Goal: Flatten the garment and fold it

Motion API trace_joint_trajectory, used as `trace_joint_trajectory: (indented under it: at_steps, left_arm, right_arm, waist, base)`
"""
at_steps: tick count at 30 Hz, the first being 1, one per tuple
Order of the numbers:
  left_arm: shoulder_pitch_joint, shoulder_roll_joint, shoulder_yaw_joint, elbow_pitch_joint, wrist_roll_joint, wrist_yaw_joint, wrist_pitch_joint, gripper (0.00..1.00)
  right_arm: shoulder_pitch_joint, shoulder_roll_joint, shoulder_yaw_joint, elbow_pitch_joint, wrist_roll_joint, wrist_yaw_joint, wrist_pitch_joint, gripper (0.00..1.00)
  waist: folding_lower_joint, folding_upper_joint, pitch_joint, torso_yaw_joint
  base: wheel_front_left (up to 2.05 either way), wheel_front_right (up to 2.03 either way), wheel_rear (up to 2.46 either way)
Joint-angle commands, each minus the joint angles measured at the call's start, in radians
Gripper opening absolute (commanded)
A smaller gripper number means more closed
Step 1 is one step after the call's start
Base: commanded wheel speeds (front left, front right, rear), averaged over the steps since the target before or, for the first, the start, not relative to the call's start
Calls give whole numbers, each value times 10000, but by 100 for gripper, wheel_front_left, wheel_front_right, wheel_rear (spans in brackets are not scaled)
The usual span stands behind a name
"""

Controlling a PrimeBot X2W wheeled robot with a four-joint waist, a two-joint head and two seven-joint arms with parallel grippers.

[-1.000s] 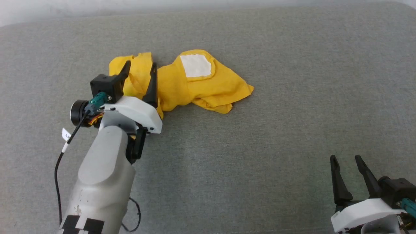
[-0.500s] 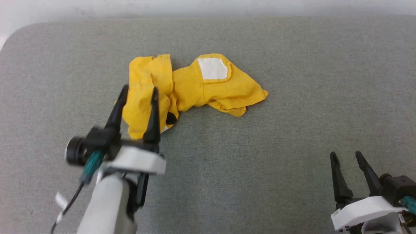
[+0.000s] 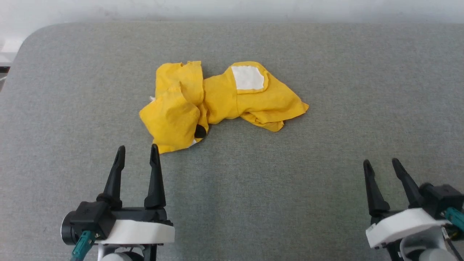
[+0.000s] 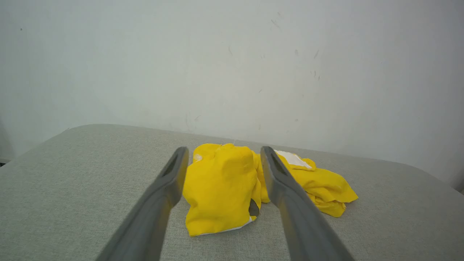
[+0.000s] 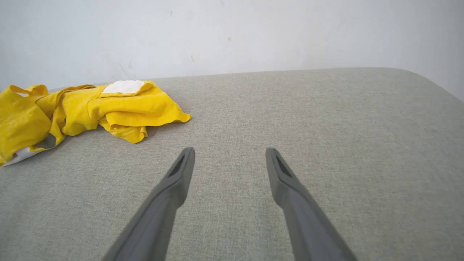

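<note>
A crumpled yellow T-shirt (image 3: 217,105) lies just beyond the left end effector (image 3: 137,148) and well ahead and leftward of the right end effector (image 3: 381,162). Both stand wide open and empty. The cloth looks limp and light, so pinch a free outer edge.

T-shirt (image 3: 217,105): bright yellow; one white square patch (image 3: 247,78) and a small black mark (image 3: 199,131) are noted.
Padded surface (image 3: 290,188): grey-green, finely woven, unpatterned.
Wall (image 4: 232,65): off-white, faintly scuffed.
Left gripper (image 3: 137,147), right gripper (image 3: 381,161): black fingers (image 3: 155,181), white housings (image 3: 137,232), teal connector (image 3: 81,244).
</note>
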Motion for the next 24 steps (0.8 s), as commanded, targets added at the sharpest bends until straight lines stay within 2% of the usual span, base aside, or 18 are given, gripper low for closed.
trace_joint_trajectory:
  at_steps: [1, 4, 8, 11, 17, 24]
  left_arm:
    - [28, -52, 57, -81, 11, -85, -46, 100]
    - [-37, -73, 66, -99, 104, -125, -47, 100]
    - [-96, -87, -5, -86, 219, -180, -47, 100]
    - [-159, -93, -83, -20, 224, -236, -47, 100]
    - [-320, -98, -398, 145, 157, -281, -47, 100]
    - [-512, -99, -742, 214, 232, -338, -47, 100]
  right_arm:
    - [-345, 28, 72, -121, -37, -11, 121, 100]
    - [-975, 28, 312, -267, 38, -11, 693, 100]
    - [-2214, 4, 905, -319, -237, -11, 2112, 100]
    - [-3235, -323, 1322, -42, 10, -11, 3184, 100]
    - [-4944, -1210, 2409, 1342, 425, -11, 4649, 100]
    - [-6538, -1478, 3296, 3498, 1007, -11, 5449, 100]
  waist:
    - [1, -1, -2, 66]
    - [1, -1, 14, 105]
    - [1, -1, 55, 118]
    - [1, -1, 103, 182]
    - [1, -1, 132, 514]
    - [1, -1, 335, 1002]
  base:
    - [0, 0, 0]
    - [0, 0, 0]
    - [0, 0, 0]
    - [0, 0, 0]
    - [0, 0, 0]
    - [0, 0, 0]
